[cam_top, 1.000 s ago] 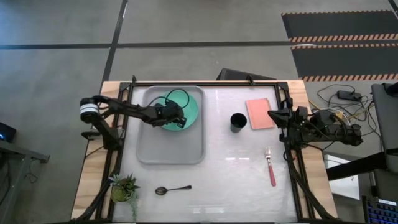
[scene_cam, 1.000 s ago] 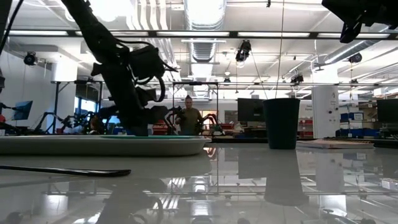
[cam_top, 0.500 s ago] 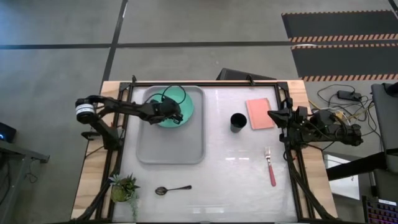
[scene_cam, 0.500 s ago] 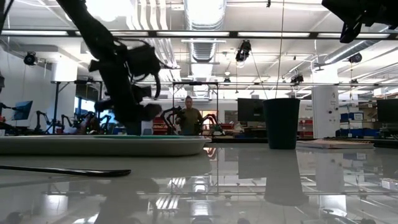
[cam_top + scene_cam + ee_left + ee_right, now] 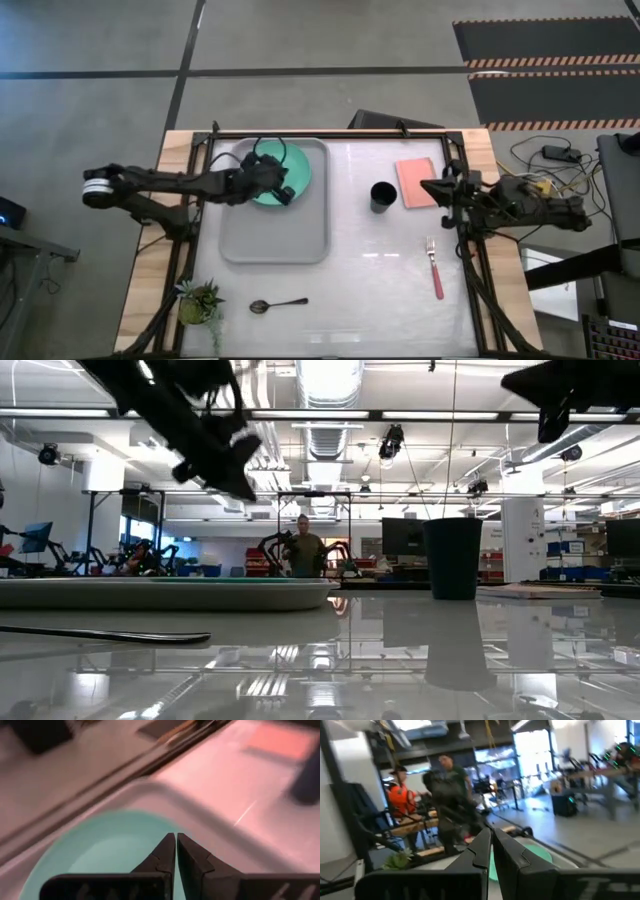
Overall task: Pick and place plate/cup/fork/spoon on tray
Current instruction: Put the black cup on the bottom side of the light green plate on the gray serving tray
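Observation:
The mint-green plate (image 5: 290,168) lies flat in the far right part of the light-grey tray (image 5: 270,235). My left gripper (image 5: 287,191) is shut and empty, raised above the plate's near edge; the left wrist view shows its tips (image 5: 176,836) over the plate (image 5: 100,845). The black cup (image 5: 382,196) stands upright on the table right of the tray. The pink-handled fork (image 5: 434,268) lies at the right. The dark spoon (image 5: 278,303) lies near the front edge. My right gripper (image 5: 428,188) is shut, raised over the pink pad's right edge.
A pink rectangular pad (image 5: 417,183) lies right of the cup. A small potted plant (image 5: 198,301) stands at the front left corner. Black frame rails run along the table's left, right and far sides. A person (image 5: 304,546) stands in the room beyond.
My left gripper has first moved with the plate a little toward the tray's far left corner, then has risen off it. The plate stays flat on the tray. My right gripper has shifted slightly toward the table's left.

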You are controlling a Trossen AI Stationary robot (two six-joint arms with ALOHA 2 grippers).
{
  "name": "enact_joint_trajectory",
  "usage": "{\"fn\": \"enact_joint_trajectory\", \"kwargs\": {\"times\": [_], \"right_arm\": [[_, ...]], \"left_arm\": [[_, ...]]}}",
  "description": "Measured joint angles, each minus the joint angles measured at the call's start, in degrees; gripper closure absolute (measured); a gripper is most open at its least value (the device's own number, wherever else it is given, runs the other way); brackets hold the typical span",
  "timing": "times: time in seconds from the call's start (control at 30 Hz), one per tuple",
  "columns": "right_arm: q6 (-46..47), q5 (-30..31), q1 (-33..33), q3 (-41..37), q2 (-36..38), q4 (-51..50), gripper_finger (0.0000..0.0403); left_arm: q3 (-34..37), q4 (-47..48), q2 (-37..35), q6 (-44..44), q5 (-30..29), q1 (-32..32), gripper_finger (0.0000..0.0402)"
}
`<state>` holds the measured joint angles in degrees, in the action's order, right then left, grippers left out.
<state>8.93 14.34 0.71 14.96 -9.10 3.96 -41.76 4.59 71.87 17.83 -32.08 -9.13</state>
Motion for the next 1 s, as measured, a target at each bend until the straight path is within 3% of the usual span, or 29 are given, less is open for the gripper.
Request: {"fn": "enact_joint_trajectory", "kwargs": {"times": [0.17, 0.33, 0.8, 1.0], "right_arm": [[3.43, 5.41, 0.0, -0.02, -7.6, 0.83, 0.0394], [8.24, 5.19, 0.0, 3.62, -14.83, -0.92, 0.0394], [14.51, 4.24, 0.01, 22.84, -35.07, -31.41, 0.0394], [14.75, -0.32, 0.0, 30.68, -43.58, -44.06, 0.0394]], "left_arm": [[0.0, -6.88, -4.05, -10.62, 0.02, 5.89, 0.0401], [0.0, -10.76, -6.92, -17.75, 0.02, 9.06, 0.0401], [0.94, -10.08, -10.24, -27.38, 0.25, 9.73, 0.0401], [1.22, -9.98, -13.01, -30.97, 0.29, 9.71, 0.0401]]}}
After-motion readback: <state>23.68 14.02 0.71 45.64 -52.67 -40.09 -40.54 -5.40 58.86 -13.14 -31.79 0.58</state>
